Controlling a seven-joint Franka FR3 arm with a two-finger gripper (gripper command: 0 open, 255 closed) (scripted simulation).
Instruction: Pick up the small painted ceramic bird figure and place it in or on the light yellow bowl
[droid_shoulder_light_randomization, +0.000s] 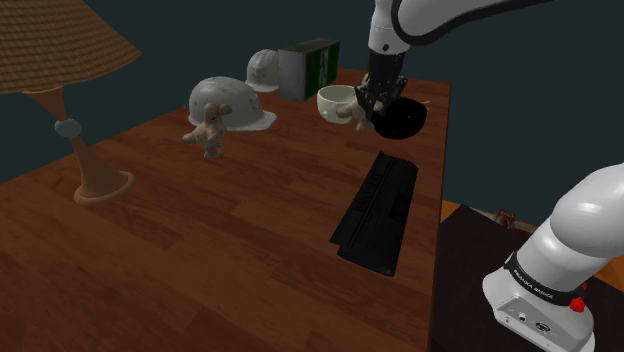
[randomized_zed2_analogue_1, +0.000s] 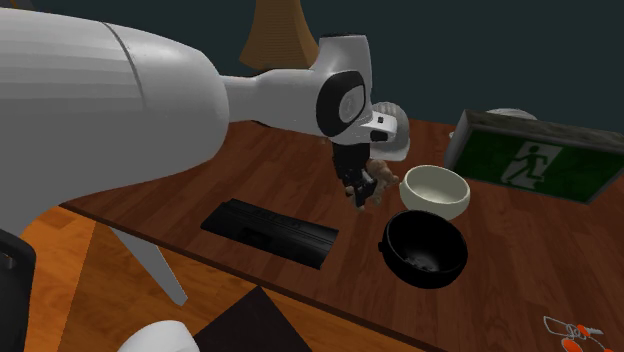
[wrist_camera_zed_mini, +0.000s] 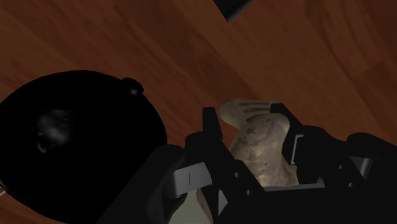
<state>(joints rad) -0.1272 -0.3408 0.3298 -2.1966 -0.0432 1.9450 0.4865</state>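
Mottled beige, the bird figure (wrist_camera_zed_mini: 259, 143) is pinched in the hand (wrist_camera_zed_mini: 253, 130), aloft beside the black bowl (wrist_camera_zed_mini: 70, 140). The second exterior view shows the light yellow bowl (randomized_zed2_analogue_1: 435, 190) just beside that bowl.

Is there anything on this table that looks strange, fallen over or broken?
Nothing looks spilled or broken. The oddest item is a green exit sign standing on the table near the pale bowl, an unusual place for a sign. The gripper holds a beige figure above the table.
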